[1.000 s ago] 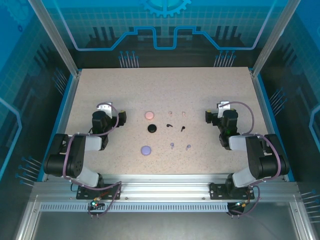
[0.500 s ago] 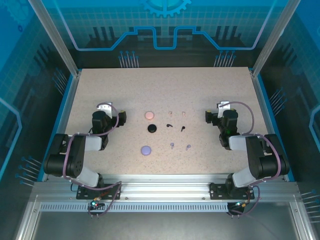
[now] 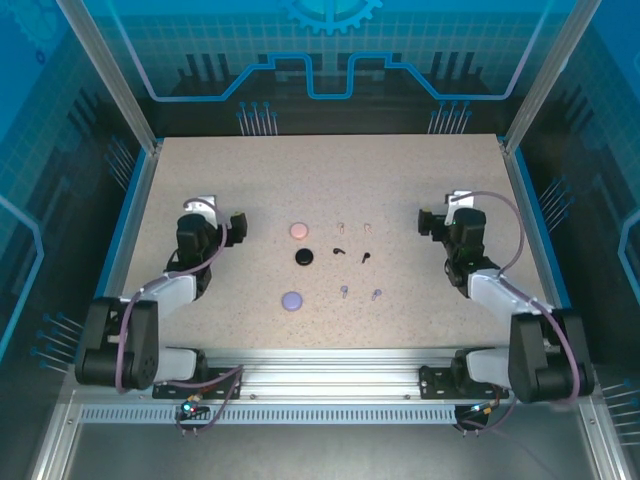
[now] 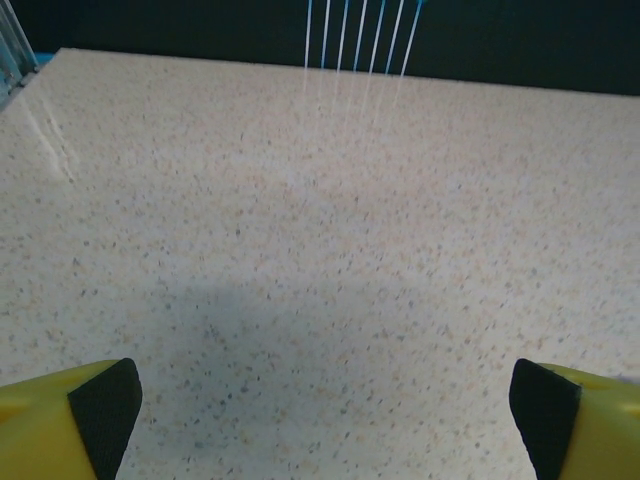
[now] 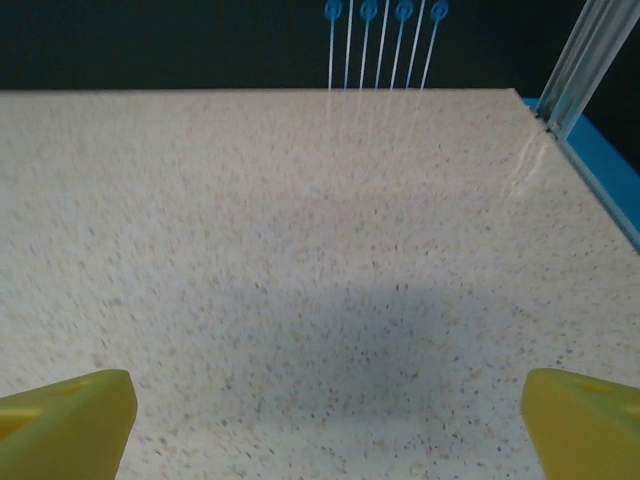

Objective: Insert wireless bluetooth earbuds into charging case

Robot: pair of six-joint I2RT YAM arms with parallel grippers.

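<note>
Three round charging cases lie closed in the middle of the table: pink (image 3: 299, 230), black (image 3: 304, 257) and lavender (image 3: 292, 300). To the right of each lies its pair of tiny earbuds: pink (image 3: 341, 227), black (image 3: 365, 257) and lavender (image 3: 344, 291). My left gripper (image 3: 216, 212) hovers left of the cases, open, with bare tabletop between its yellow fingers (image 4: 70, 420). My right gripper (image 3: 445, 212) hovers right of the earbuds, also open and holding nothing, its fingers (image 5: 70, 415) far apart over the table.
The speckled table (image 3: 330, 170) has raised blue edges and metal frame posts (image 3: 110, 80) at its back corners. Thin blue lines are printed on the wall behind the back edge ahead of each gripper. Both arm bases sit on the rail (image 3: 320, 375) at the near edge.
Both arms have swung outward and stretched out; the left gripper moved a little left and back, the right gripper a little right and back. Cases and earbuds have not moved.
</note>
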